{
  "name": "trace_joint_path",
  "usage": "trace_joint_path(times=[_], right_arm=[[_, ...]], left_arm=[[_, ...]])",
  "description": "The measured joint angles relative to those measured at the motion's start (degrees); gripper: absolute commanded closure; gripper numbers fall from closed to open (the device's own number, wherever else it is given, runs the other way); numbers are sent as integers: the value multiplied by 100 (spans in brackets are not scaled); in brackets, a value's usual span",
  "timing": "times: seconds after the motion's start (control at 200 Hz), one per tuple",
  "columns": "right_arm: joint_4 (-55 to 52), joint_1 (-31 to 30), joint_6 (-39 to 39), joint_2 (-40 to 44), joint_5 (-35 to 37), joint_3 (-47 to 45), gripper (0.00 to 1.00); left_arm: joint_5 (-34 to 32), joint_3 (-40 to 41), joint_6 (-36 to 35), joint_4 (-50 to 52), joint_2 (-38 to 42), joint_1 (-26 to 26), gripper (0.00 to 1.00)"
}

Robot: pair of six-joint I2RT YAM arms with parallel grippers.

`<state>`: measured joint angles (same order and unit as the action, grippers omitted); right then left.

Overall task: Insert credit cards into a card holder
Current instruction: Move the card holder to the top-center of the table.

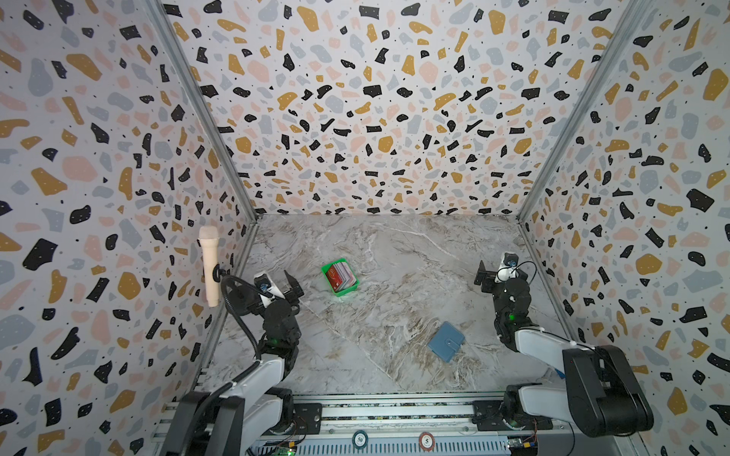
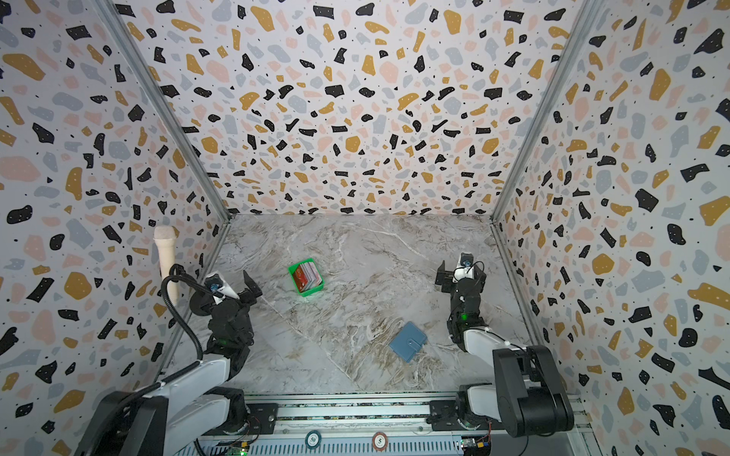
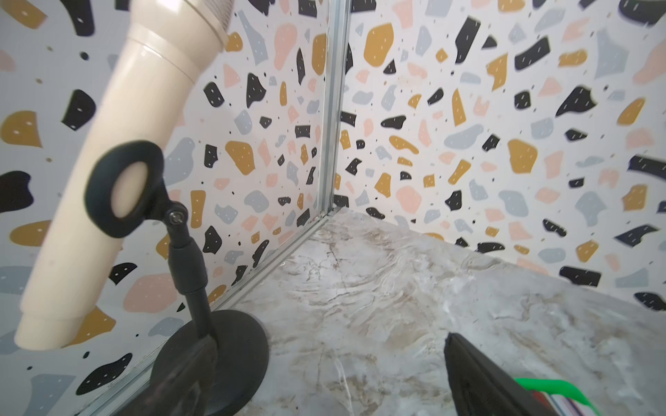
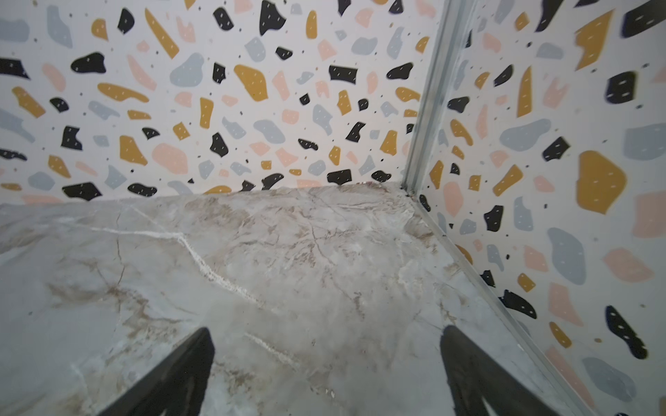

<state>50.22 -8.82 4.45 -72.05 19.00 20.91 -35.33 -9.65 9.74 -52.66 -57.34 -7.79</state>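
Observation:
The credit cards (image 1: 341, 276) (image 2: 308, 276) stand on edge as a mixed red, pink and white stack inside a small green tray (image 1: 324, 272) (image 2: 291, 272) at mid-table. The card holder (image 1: 446, 341) (image 2: 408, 340), a dusty-blue wallet folded shut with its snap tab, lies flat nearer the front, right of centre. My left gripper (image 1: 272, 281) (image 2: 227, 286) (image 3: 324, 360) hangs open and empty by the left wall, left of the tray; a corner of the tray (image 3: 555, 387) shows beside one finger. My right gripper (image 1: 499, 272) (image 2: 460, 272) (image 4: 326, 335) is open and empty near the right wall, behind the card holder.
A cream microphone (image 1: 209, 264) (image 2: 166, 256) (image 3: 119, 144) on a black stand with a round base (image 3: 230, 345) sits against the left wall, close beside my left gripper. Terrazzo-patterned walls enclose the marble table (image 1: 395, 252) on three sides. Two round tokens (image 1: 360, 439) rest on the front rail.

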Motion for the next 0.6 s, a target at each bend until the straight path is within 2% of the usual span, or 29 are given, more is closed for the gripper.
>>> trace_joint_path(times=[0.08, 0.14, 0.185, 0.245, 0.29, 0.345, 0.476, 0.596], right_arm=[[-531, -234, 407, 83, 664, 188, 1], [-1058, -190, 874, 59, 826, 431, 1], [-1521, -63, 1325, 42, 789, 640, 1], [-2133, 284, 2052, 31, 531, 916, 1], [-2282, 538, 2411, 7, 197, 962, 1], [-2380, 741, 2715, -15, -61, 925, 1], [-2315, 833, 3058, -17, -1047, 584, 1], [-2323, 706, 2962, 2, -2061, 564, 0]], left_arm=[[-160, 96, 376, 76, 446, 0, 0], [-450, 116, 909, 238, 737, -4, 0], [-678, 111, 1333, 455, 946, -7, 0], [-1056, 55, 2323, 1005, 1311, -9, 0], [-1244, 7, 3086, 1467, 1587, -9, 0], [-1318, 55, 3672, 1657, 1917, -9, 0], [-914, 372, 4444, 1628, 2583, -9, 0], [94, -76, 4548, 2050, 2256, -7, 0]])
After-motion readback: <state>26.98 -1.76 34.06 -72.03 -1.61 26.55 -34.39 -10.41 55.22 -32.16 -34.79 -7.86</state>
